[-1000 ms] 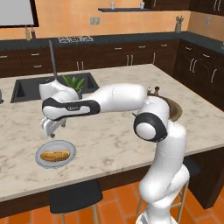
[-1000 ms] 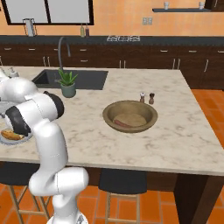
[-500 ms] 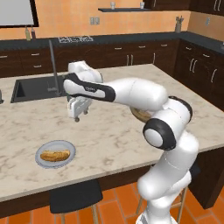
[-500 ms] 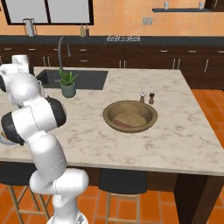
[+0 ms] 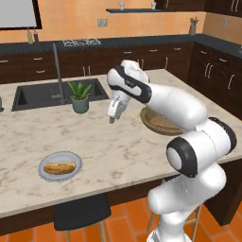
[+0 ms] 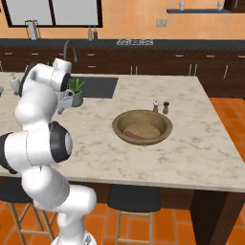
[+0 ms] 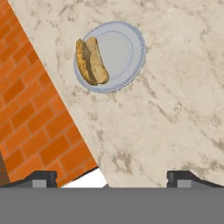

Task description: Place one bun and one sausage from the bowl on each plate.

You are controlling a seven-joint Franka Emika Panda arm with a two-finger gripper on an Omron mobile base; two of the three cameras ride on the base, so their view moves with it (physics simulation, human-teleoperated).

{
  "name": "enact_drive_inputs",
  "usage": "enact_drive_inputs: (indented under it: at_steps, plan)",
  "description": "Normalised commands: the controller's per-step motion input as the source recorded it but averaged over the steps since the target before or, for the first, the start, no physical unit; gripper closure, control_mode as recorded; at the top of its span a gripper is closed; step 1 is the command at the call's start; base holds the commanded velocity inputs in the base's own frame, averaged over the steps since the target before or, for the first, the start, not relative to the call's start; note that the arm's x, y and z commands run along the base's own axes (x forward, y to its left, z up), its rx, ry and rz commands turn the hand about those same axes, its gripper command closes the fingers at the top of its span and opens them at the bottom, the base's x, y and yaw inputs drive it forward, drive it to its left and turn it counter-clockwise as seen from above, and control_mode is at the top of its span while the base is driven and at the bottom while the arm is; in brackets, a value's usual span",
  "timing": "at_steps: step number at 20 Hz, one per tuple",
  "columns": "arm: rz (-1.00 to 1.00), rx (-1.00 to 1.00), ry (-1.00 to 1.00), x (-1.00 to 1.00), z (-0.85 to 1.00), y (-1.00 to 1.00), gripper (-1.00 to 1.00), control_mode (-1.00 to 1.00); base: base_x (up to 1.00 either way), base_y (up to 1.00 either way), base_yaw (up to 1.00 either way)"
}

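Pincer (image 5: 112,118) is held spread and empty above the table (image 5: 108,151), between the filled plate (image 5: 59,166) on its left and the bowl (image 6: 142,127) on its right, where a sausage (image 6: 136,135) lies lengthwise along the bowl's near floor.
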Motion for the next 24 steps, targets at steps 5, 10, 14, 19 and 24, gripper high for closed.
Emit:
enact_drive_inputs:
  at_steps: [5,10,14,19,24]
  plan:
    - [-0.19,0.01,0.10,0.04,0.21,-1.00,-1.00,-1.00,0.00,0.00,0.00]
    - [-0.31,0.00,0.07,0.22,-0.18,-1.00,-1.00,-1.00,0.00,0.00,0.00]
    - [-0.24,-0.01,0.03,0.53,-0.19,-1.00,-1.00,-1.00,0.00,0.00,0.00]
    - [-0.16,-0.05,0.14,0.64,-0.08,-1.00,-1.00,-1.00,0.00,0.00,0.00]
    - [-0.03,-0.01,0.11,0.64,-0.79,-1.00,-1.00,-1.00,0.00,0.00,0.00]
